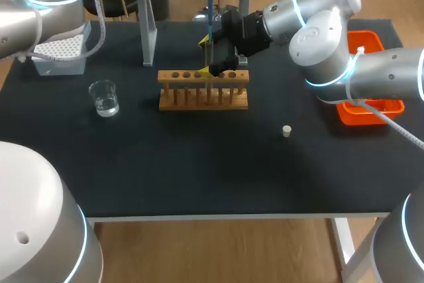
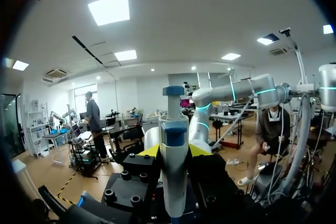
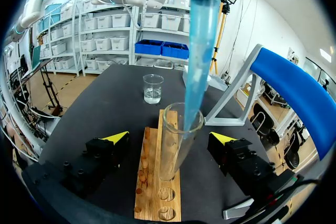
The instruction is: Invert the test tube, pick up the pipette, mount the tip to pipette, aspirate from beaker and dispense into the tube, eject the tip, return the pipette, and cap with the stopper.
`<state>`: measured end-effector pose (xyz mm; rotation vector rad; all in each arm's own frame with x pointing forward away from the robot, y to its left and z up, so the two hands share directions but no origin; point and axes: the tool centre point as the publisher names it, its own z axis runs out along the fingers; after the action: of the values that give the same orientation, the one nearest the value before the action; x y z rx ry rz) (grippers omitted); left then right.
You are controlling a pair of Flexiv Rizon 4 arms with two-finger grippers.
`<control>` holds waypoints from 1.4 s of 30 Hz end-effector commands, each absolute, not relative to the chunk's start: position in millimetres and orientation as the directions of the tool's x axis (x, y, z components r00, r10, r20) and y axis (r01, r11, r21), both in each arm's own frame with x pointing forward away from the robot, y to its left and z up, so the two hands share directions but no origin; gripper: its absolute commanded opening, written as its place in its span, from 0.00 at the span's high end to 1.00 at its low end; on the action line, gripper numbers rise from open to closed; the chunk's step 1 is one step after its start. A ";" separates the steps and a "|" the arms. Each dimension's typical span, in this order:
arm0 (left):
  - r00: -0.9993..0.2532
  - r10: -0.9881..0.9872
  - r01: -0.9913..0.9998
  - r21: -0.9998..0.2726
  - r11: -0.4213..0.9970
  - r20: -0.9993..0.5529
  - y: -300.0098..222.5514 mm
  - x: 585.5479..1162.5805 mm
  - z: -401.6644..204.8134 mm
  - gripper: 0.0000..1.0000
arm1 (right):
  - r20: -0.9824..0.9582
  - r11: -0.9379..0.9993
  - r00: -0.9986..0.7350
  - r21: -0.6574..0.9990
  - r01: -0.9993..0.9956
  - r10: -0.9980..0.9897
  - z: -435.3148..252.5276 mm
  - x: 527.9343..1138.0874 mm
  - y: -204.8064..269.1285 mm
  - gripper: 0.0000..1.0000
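Our left claw (image 2: 173,150) is closed on the fat white and blue pipette (image 2: 173,171), one yellow tip on each side. It holds the pipette up over the rack. Our right claw (image 3: 169,137) is wide open, with a yellow tip on each side of the glass test tube (image 3: 176,145), not touching it. The tube stands in a wooden rack (image 3: 157,192) with round holes. A long, see-through blue tip (image 3: 199,51) pokes down into the tube's mouth. On the black table (image 1: 199,164), a small round glass beaker (image 1: 104,97) with water sits left of the rack. A little white stopper (image 1: 287,131) lies to its right.
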<state>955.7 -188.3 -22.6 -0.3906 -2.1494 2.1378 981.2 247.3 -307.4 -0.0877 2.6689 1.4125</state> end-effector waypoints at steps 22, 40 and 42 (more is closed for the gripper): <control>-0.964 0.230 0.138 -0.990 0.006 -0.133 -177.9 960.9 -21.6 1.00 | -0.131 0.565 -0.991 0.818 -0.107 0.002 -306.9 982.4 247.1 0.00; -0.952 0.281 0.128 -0.992 -0.004 -0.124 -194.9 951.6 -25.6 1.00 | -0.131 0.565 -0.991 0.818 -0.107 0.002 -306.9 982.4 247.1 0.00; -0.952 0.281 0.126 -0.992 -0.001 -0.121 -193.9 949.1 -26.5 1.00 | -0.131 0.565 -0.991 0.818 -0.107 0.002 -306.9 982.4 247.1 0.00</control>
<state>951.2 -196.3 -26.5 -0.4390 -2.1363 2.1028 981.2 247.3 -307.4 -0.0877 2.6689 1.4124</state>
